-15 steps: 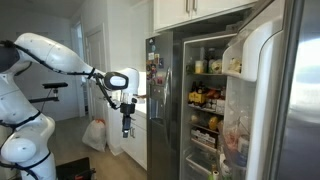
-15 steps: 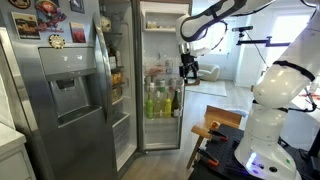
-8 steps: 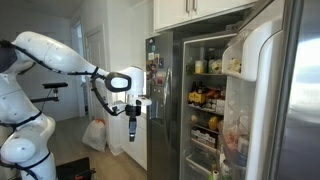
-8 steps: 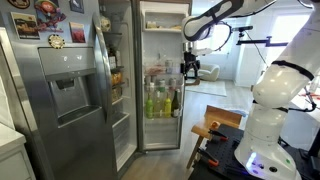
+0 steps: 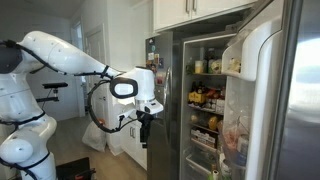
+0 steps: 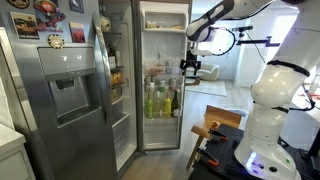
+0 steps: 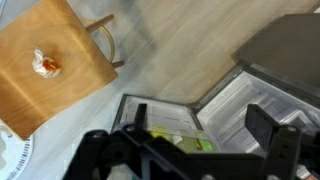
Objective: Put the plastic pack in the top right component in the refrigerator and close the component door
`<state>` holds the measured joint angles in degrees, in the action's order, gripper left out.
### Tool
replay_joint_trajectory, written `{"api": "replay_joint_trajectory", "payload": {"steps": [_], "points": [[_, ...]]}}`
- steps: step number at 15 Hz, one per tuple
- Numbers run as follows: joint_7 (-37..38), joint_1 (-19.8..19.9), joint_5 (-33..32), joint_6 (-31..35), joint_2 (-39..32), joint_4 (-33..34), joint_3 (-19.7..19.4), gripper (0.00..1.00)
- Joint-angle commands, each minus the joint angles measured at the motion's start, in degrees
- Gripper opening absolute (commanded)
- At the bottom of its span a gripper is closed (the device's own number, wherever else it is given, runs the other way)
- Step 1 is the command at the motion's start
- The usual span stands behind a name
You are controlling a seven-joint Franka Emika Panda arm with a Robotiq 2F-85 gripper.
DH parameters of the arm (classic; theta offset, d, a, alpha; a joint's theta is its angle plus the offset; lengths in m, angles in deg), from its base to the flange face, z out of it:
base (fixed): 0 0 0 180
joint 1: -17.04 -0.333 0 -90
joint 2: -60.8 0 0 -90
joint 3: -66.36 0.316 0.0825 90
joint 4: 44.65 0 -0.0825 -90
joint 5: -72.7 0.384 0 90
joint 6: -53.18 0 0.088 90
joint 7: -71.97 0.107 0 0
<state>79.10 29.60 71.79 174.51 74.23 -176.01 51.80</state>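
My gripper [image 5: 145,126] hangs pointing down in front of the open refrigerator [image 5: 205,95]. It also shows in an exterior view [image 6: 190,68] beside the lit shelves [image 6: 160,85]. In the wrist view its two fingers stand wide apart with nothing between them [image 7: 185,140]; below them are fridge shelves and green-yellow bottles [image 7: 190,140]. A small orange-and-white crumpled pack [image 7: 43,63] lies on a wooden table [image 7: 60,40], apart from the gripper. The open fridge door [image 5: 250,60] carries white covered compartments near its top.
A white bag [image 5: 95,135] sits on the floor behind the arm. White cabinets [image 5: 195,10] are above the fridge. The wooden table [image 6: 217,121] stands close to the robot base [image 6: 262,140]. The closed freezer door with dispenser [image 6: 65,95] is beside the open side.
The arm has swung toward the refrigerator, and the gripper now sits closer to its open front. The gripper stays open and empty.
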Motion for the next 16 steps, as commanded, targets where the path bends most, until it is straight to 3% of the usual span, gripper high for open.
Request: {"api": "replay_joint_trajectory", "payload": {"steps": [1, 11, 16], "points": [[-1.09, 1.42, 5.29, 2.34, -4.64, 4.05, -1.91, 1.0], [-7.77, 7.18, -2.17, 4.76, -15.37, 10.4, -6.38, 1.0], [-14.11, 9.97, -2.59, 5.08, -20.96, 13.69, -8.15, 1.0]]}}
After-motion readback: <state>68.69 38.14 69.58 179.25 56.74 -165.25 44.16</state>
